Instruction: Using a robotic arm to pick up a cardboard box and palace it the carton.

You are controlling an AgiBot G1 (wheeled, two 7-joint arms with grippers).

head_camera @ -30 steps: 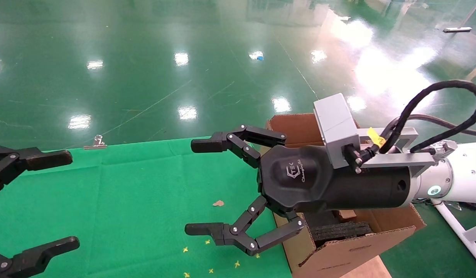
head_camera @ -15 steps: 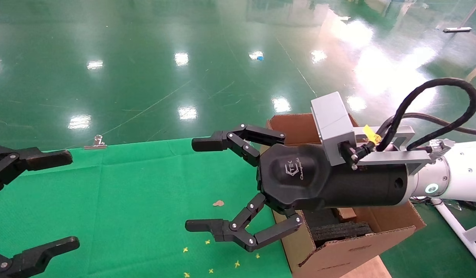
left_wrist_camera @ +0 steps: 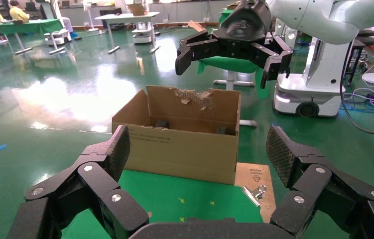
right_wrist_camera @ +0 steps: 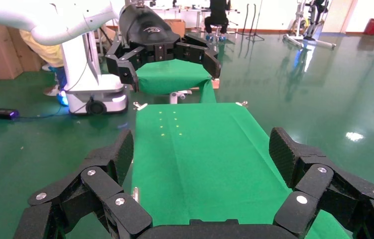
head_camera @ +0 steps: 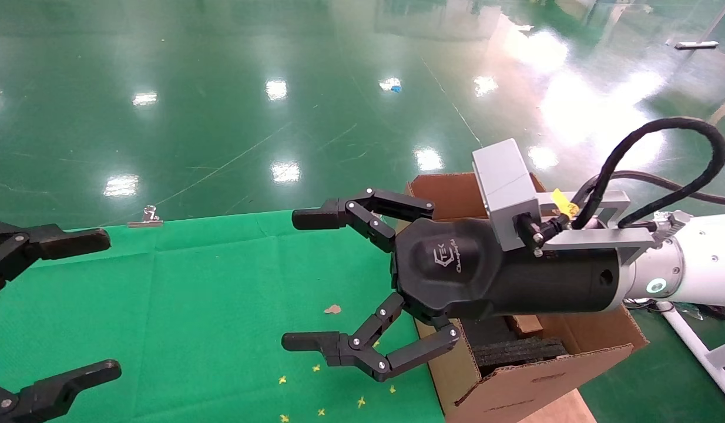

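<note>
Carton (head_camera: 533, 376): a tan corrugated box with upright flaps and one torn edge, standing at the right end of the green-covered table (head_camera: 210, 305); black foam inserts (head_camera: 515, 351) lie inside. The slim cardboard box cannot be made out in any view. Right gripper (head_camera: 306, 279), on the white-tubed robotic arm (head_camera: 697, 267), hangs above the carton's near-left corner and the table edge, fingers (head_camera: 315, 219) spread wide and holding nothing. Left gripper (head_camera: 86, 305) sits at the table's left side, likewise spread wide and empty. A metal binder clip (head_camera: 145, 217) lies at the cloth's far edge.
</note>
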